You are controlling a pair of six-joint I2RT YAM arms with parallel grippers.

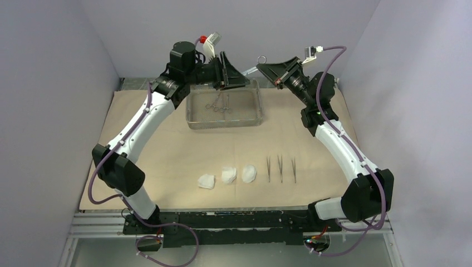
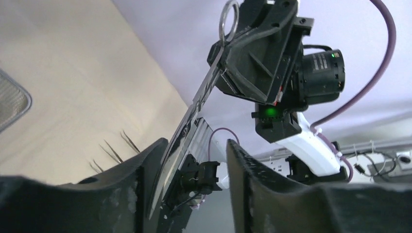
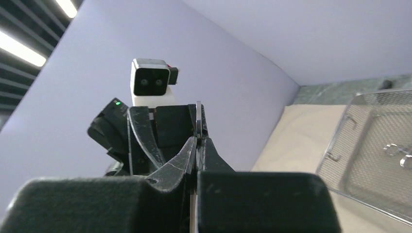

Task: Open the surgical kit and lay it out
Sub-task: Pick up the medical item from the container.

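Steel ring-handled clamp (image 2: 203, 93), slim and shiny, pinched in right claw (image 3: 198, 143).

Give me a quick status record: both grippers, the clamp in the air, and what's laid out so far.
right gripper: shut on the raised clamp near its ring end, above the tray
left gripper: open, fingers either side of that clamp's tip end, not closed on it
tray: on the wrap cloth, two clamps inside
gauze pads: three in a row on the cloth, near side
tweezers: three side by side, right of the pads
not yet laid out: all three clamps
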